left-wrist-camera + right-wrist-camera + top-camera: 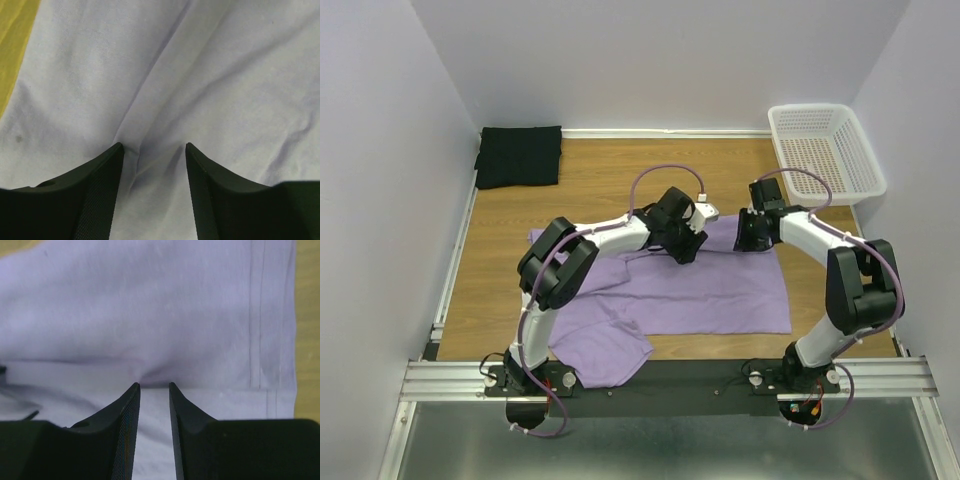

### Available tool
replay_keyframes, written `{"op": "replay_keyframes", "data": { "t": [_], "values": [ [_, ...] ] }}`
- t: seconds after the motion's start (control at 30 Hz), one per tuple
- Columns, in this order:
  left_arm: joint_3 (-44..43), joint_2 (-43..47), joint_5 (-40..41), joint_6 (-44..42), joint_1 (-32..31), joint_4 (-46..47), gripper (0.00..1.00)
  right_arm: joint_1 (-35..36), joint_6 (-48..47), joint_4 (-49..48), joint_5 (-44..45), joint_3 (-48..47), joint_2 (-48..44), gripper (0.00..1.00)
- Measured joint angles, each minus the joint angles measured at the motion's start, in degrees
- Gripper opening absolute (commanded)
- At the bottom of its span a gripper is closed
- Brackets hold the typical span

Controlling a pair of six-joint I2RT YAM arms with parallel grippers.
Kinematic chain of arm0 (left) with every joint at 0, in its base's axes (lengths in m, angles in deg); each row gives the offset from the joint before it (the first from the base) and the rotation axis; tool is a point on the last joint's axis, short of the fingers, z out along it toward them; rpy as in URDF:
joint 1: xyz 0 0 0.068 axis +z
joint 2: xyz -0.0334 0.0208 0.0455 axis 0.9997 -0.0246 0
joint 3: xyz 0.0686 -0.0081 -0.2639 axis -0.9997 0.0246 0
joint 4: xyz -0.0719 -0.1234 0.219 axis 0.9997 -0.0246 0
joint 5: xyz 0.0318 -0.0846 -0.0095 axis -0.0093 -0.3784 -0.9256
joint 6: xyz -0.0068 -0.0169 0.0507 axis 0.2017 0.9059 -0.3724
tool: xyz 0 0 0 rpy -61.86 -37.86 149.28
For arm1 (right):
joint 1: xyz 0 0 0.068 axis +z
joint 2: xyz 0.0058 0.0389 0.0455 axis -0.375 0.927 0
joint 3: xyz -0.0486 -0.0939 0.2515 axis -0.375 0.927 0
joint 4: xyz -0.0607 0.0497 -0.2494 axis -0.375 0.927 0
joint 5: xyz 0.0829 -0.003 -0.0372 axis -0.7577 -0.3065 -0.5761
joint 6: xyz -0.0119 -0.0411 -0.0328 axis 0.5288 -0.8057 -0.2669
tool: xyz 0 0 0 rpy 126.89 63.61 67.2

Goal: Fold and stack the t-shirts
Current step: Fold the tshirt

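Two grippers down on the far edge of the lavender t-shirt [720,290].

Spread crosswise over the middle of the wooden table [600,170], creased, one rumpled part trailing toward the near rail on the left. Jaws of left gripper [154,146] well apart, tips pressed onto the cloth either side of a raised crease, nothing clamped. Jaws of right gripper [154,385] nearly together, tips at a folded edge near the stitched hem; pinching or merely touching, cannot tell. Folded black t-shirt [518,156] in the far left corner, well apart from the lavender one. White basket [810,108] at the far right corner.
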Motion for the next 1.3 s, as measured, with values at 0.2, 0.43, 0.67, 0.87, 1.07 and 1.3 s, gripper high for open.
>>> {"op": "replay_keyframes", "data": {
  "t": [0.2,0.43,0.67,0.87,1.07,1.3],
  "values": [
    [-0.07,0.33,0.33,0.9,0.39,-0.26,0.82,-0.02,1.49,0.83,-0.85,4.46,-5.22,0.36],
    [2.29,7.91,2.05,5.49,2.19,-1.33,0.89,-0.35,1.81,1.18,-1.07,4.2,-6.27,0.36],
    [12.04,25.51,9.86,16.85,7.41,1.7,0.82,-0.9,1.46,-1.09,-3.21,-1.66,-6.01,0.36],
    [28.59,34.34,15.76,29.31,21.53,1.86,0.8,-4.0,2.47,-5.14,-6.05,-2.4,-2.64,0.36],
    [39.8,35.6,17.99,36.35,31.85,-1.07,0.8,-8.17,3.91,-7.43,-7.76,-0.83,-0.15,0.36],
    [40.54,36.52,18.32,38.1,39.21,-1.51,0.8,-13.62,5.77,-10.36,-9.68,3.06,2.8,0.36]
  ]
}}
